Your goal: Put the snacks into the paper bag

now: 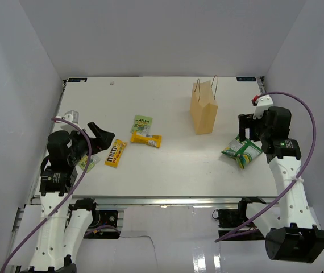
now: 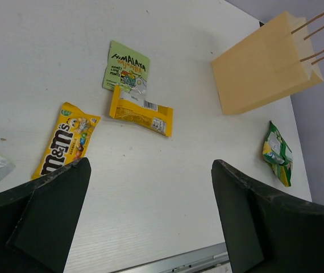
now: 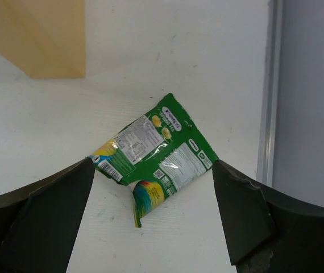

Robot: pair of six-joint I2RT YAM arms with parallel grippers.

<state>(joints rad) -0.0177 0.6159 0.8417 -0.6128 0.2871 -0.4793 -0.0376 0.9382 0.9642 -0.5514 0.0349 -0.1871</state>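
Presently we record the paper bag [image 1: 204, 111] standing upright on the white bench [image 1: 173, 176], right of centre toward the rear, with its cord handles up. Every snack we can see lies flat on the bench outside it.

Left of centre, the M&M's pack [image 1: 115, 153] lies near the left gripper [image 1: 99, 135]. The yellow bar wrapper [image 1: 146, 139] is just beside it to the right. The Himalaya pouch [image 2: 126, 69] touches the wrapper's rear edge and is slightly overlapped by it. A second small pouch [image 1: 86, 163] lies close under the left arm and is only partly visible.

The left gripper is spread wide with nothing between its fingers [image 2: 54, 210]. It is raised off the bench and points toward the M&M's pack.

The crinkly green-white bag [image 3: 153, 159] lies in front of the paper bag and to its right, clear of it. The right gripper [image 3: 150, 227] is directly over it, spread, with both fingers well above the bag. Neither finger touches it.
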